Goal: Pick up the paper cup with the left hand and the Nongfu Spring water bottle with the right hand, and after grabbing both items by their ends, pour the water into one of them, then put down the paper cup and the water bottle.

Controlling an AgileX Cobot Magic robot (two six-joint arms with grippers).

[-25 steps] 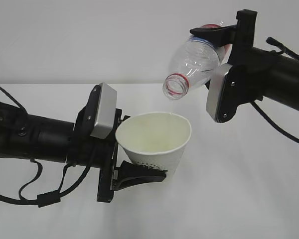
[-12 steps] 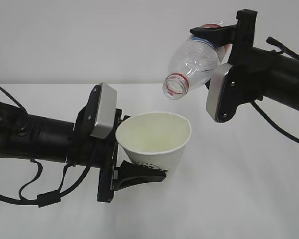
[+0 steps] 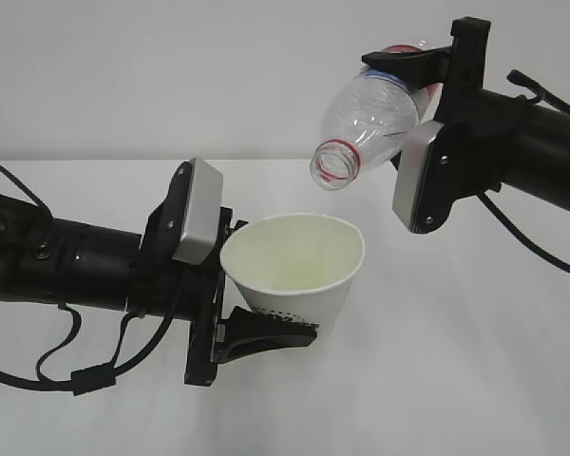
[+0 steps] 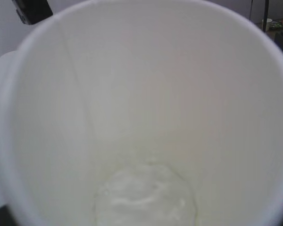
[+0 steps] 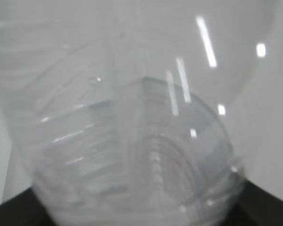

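Nothing has shifted since the earlier frames: both arms hold the same pose above the white table (image 3: 475, 380). On the left, the left hand (image 3: 252, 309) grasps the paper cup (image 3: 299, 275) low on its body, tilting it with the mouth facing up and toward the camera. A little water (image 4: 146, 195) lies in its bottom. Above and slightly right of the cup's rim, apart from it, the Nongfu Spring water bottle (image 3: 370, 119) hangs tipped mouth-down, uncapped, gripped near its base by the right hand (image 3: 418, 71).
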